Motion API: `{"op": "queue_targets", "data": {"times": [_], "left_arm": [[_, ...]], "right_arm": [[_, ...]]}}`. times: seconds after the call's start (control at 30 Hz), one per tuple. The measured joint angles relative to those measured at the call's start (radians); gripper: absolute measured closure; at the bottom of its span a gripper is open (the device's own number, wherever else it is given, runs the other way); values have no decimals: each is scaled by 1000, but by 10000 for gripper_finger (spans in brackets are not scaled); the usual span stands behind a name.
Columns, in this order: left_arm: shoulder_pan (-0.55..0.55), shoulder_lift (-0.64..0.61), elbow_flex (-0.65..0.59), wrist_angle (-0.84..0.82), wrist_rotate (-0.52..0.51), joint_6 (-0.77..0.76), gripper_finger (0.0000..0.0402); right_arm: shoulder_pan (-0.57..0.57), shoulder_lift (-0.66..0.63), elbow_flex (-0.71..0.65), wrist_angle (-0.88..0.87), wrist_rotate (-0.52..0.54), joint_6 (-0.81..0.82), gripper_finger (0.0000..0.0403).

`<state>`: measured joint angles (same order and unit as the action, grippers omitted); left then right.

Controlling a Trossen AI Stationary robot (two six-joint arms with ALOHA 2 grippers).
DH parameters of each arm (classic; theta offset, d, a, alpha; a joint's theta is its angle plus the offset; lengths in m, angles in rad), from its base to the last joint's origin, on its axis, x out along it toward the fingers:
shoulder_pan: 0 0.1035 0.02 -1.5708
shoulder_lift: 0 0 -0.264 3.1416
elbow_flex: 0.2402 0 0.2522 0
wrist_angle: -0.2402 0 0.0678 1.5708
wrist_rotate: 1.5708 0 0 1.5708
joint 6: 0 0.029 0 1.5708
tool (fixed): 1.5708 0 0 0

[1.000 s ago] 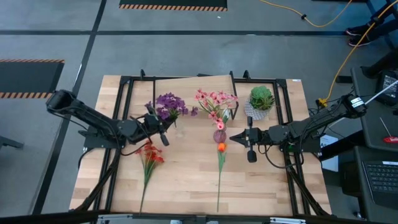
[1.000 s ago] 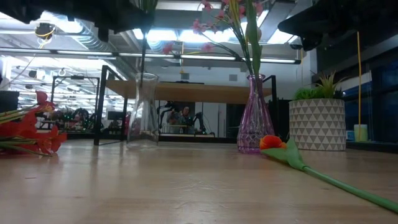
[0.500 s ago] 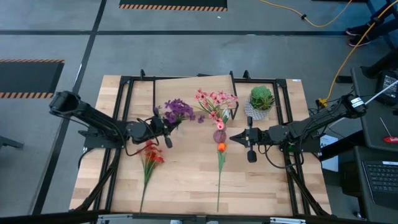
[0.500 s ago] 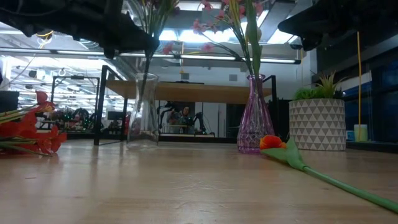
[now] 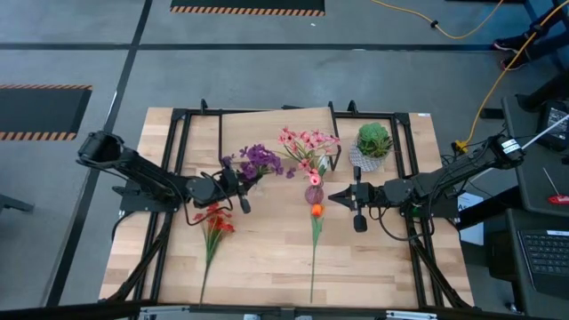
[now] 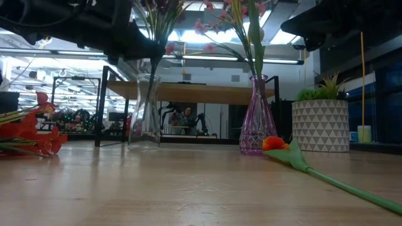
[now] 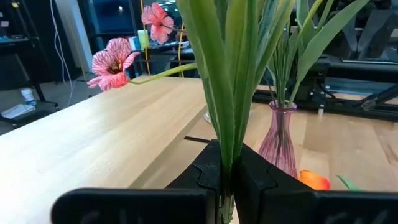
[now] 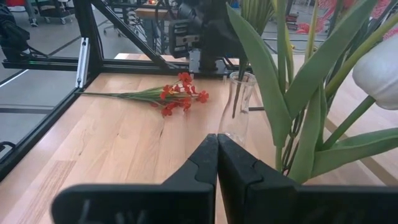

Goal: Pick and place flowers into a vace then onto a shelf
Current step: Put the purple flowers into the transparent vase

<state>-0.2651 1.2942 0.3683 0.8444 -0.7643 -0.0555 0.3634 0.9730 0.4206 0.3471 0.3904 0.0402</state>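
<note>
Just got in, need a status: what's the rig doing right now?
The left gripper is shut on the purple flowers, holding their stems over the clear glass vase. The right gripper waits shut near the pink vase, which already holds pink flowers. Red flowers and an orange flower lie on the table.

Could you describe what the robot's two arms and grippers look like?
Both arms are black, slender and jointed, with black cables alongside. The left gripper and right gripper each end in two dark, matte, angular fingers.
</note>
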Motion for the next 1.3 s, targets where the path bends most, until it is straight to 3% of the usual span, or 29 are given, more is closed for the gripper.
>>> {"op": "queue_targets", "data": {"times": [0.33,0.8,1.3], "left_arm": [[-6,8,0,5,-4,11,361],[-36,8,0,-11,-90,16,314],[-37,7,1,-79,-108,-2,241]], "right_arm": [[0,0,0,0,0,0,389],[0,0,0,0,0,3,389],[0,0,0,0,0,3,389]]}}
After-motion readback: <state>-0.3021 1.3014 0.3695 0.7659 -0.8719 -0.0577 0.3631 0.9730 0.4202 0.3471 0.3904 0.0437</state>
